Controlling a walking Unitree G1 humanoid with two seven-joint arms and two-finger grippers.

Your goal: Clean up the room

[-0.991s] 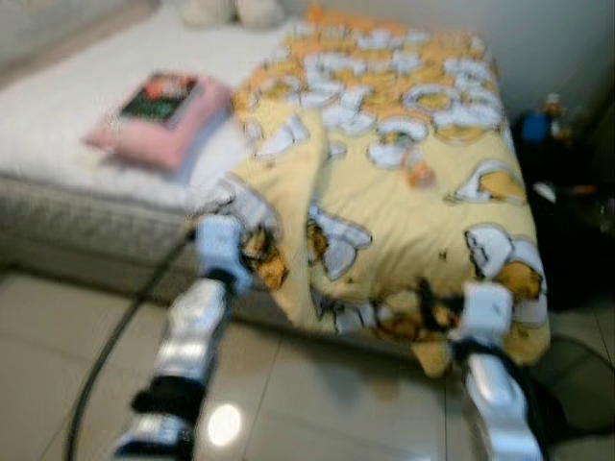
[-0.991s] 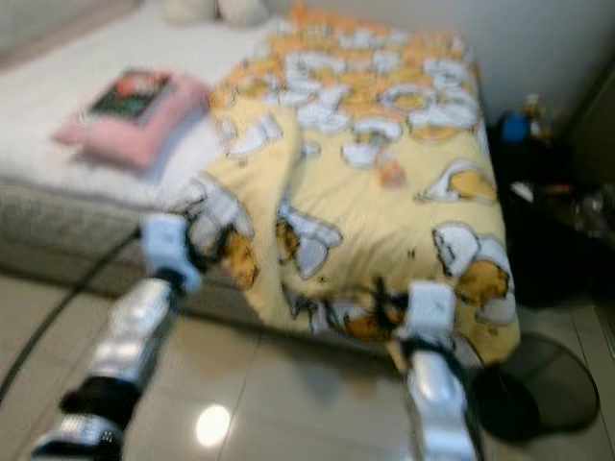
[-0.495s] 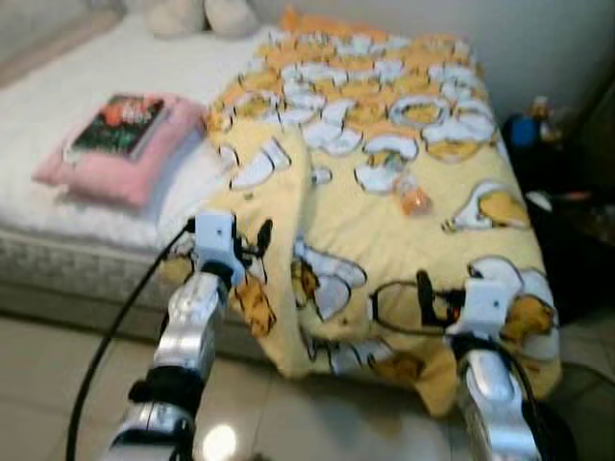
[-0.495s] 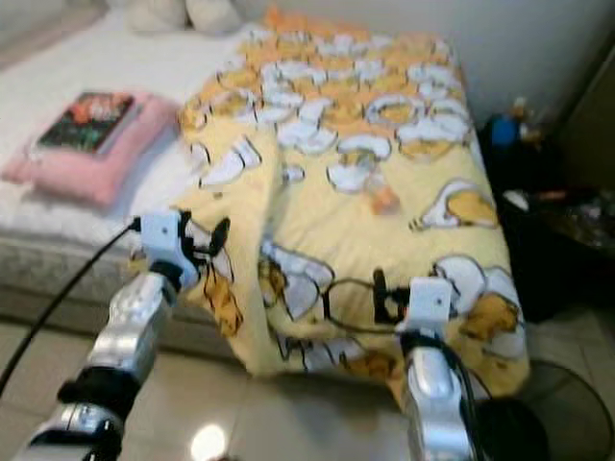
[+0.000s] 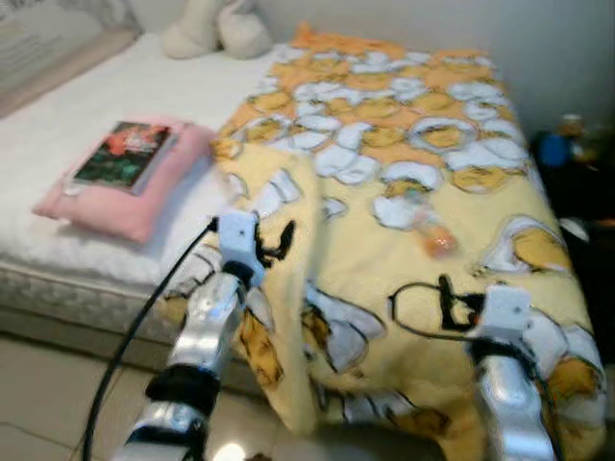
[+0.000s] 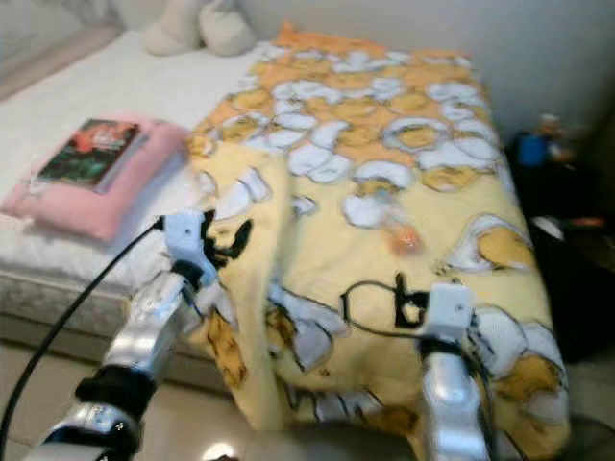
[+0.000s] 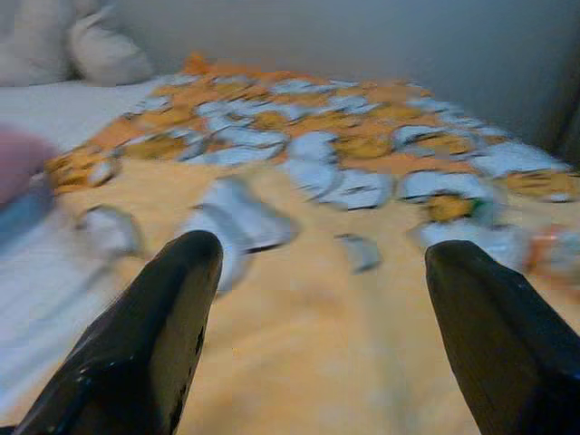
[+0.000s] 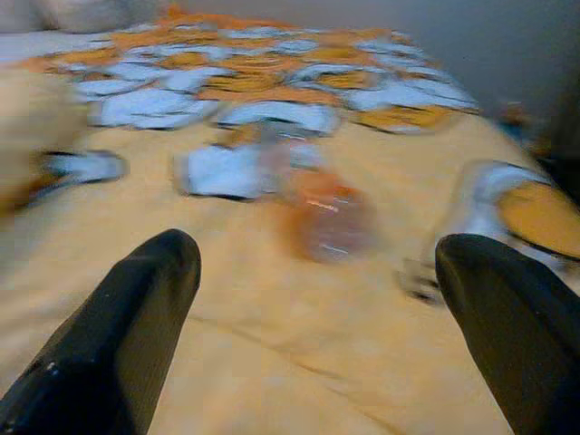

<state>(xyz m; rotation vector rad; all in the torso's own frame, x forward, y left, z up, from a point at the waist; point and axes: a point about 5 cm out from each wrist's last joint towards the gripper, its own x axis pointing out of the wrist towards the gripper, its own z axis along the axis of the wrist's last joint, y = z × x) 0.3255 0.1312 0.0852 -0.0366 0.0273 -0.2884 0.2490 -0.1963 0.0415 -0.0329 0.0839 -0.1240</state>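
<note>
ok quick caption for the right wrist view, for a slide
Right gripper open above the yellow patterned blanket, its black fingers framing a blurred orange-capped bottle lying on it.

We see a small clear plastic bottle with an orange end (image 5: 428,229) lying on its side on the yellow cartoon-print blanket (image 5: 404,173) (rumpled, draped over the bed's foot).

A wide bed with a white textured mattress cover (image 5: 115,106) is filling the upper left and centre of the frame, its grey quilted side (image 5: 67,298) running along the lower left. A plain pale wall (image 5: 538,38) is standing behind it across the upper right. Glossy beige floor tiles (image 5: 48,403) are showing at the lower left, catching a bright spot of ceiling light. A dark, shadowed piece of furniture (image 6: 577,259) is sitting at the right edge.
</note>
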